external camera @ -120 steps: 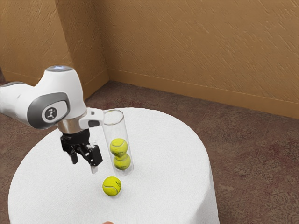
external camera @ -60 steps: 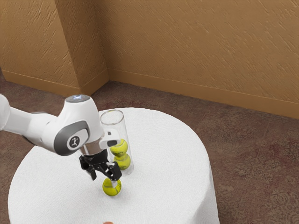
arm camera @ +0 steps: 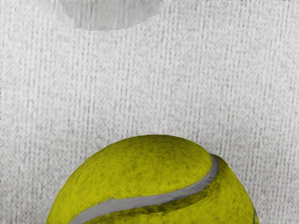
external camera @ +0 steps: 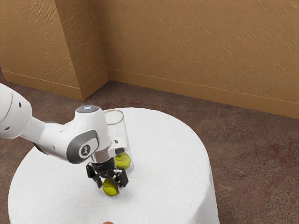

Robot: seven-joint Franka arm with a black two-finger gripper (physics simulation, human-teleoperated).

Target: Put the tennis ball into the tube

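Note:
My gripper (external camera: 110,185) is low over the table in the exterior view, open, its fingers on either side of the loose yellow-green tennis ball (external camera: 110,188). That ball rests on the white cloth, and in the wrist view the ball (arm camera: 154,186) looms large just under the hand. Just beyond the hand stands the clear upright tube (external camera: 124,135), its round rim showing above the wrist. A ball (external camera: 122,160) is visible low inside it; the hand covers part of the tube. The wrist view also catches a rounded, see-through edge (arm camera: 107,16), apparently the tube's.
The round table (external camera: 173,158) wears a white cloth. A small reddish-orange thing (external camera: 108,222) shows at the exterior view's lower edge. The tube stands very close to the hand and is the nearest obstacle.
My hand has come down and toward the exterior view's right, from above the table to around the loose ball. The upper ball in the tube is now hidden behind the hand.

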